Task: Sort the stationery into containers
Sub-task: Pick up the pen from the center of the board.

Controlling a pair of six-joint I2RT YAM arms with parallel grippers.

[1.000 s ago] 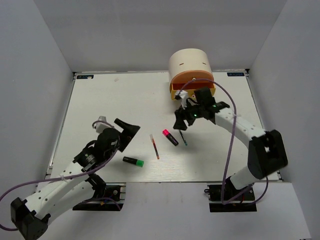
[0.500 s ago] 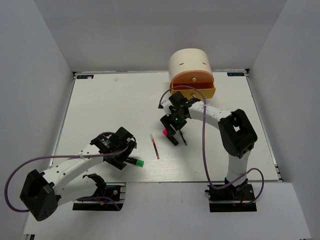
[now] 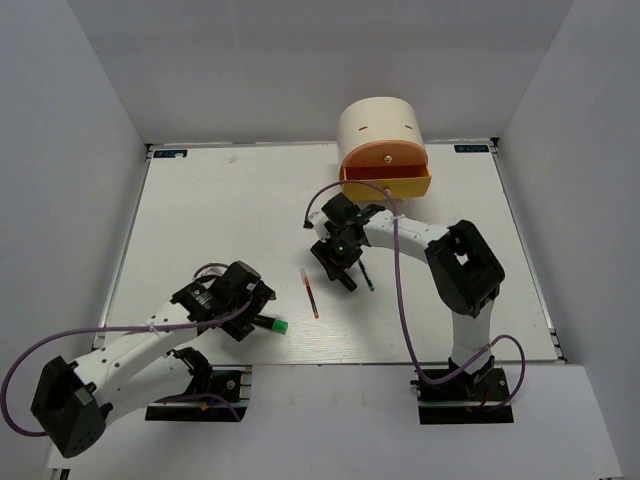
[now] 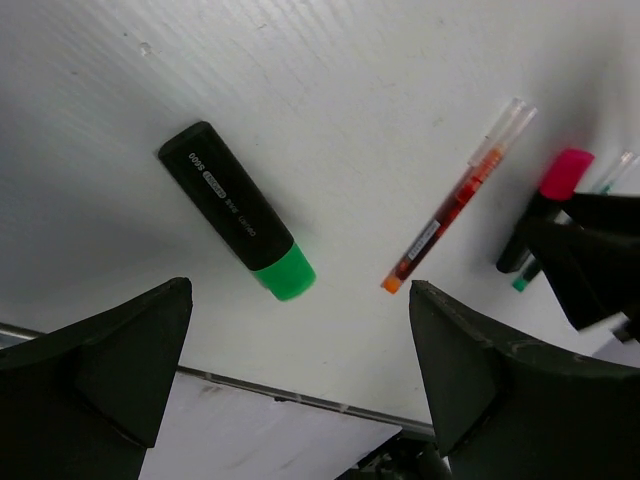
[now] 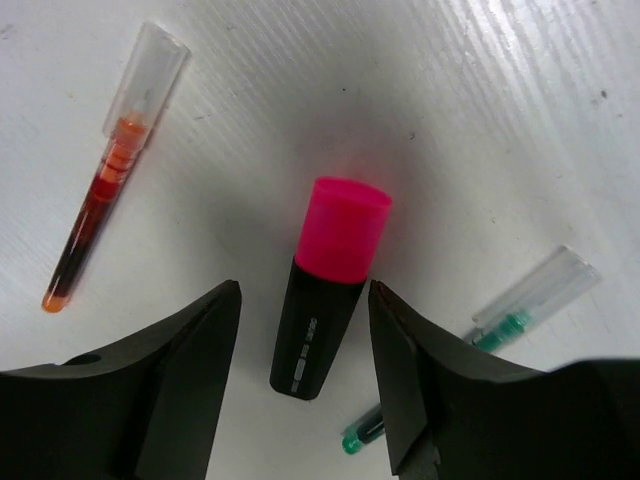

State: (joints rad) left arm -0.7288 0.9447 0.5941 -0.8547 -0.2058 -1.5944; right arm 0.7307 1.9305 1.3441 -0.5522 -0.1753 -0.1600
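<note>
Near edge: my left tool (image 3: pixel 243 303) hangs with jaws spread and empty, poised by the green-capped highlighter (image 4: pixel 236 224), evidently lined up for a pick. Mid-desk (image 3: pixel 200 220): the red pen (image 3: pixel 309 292) lies loose. Beyond it my right tool (image 3: pixel 338 252), jaws apart, straddles the pink-capped highlighter (image 5: pixel 326 300) without gripping it; the green pen (image 5: pixel 500 328) lies just beside. Far: the cream drawer unit (image 3: pixel 378 128), one drawer (image 3: pixel 418 183) pulled out to receive items. A second ago both tools hung higher above the desk.

left gripper (image 4: pixel 298 290) splayed, right gripper (image 5: pixel 303 290) splayed
</note>
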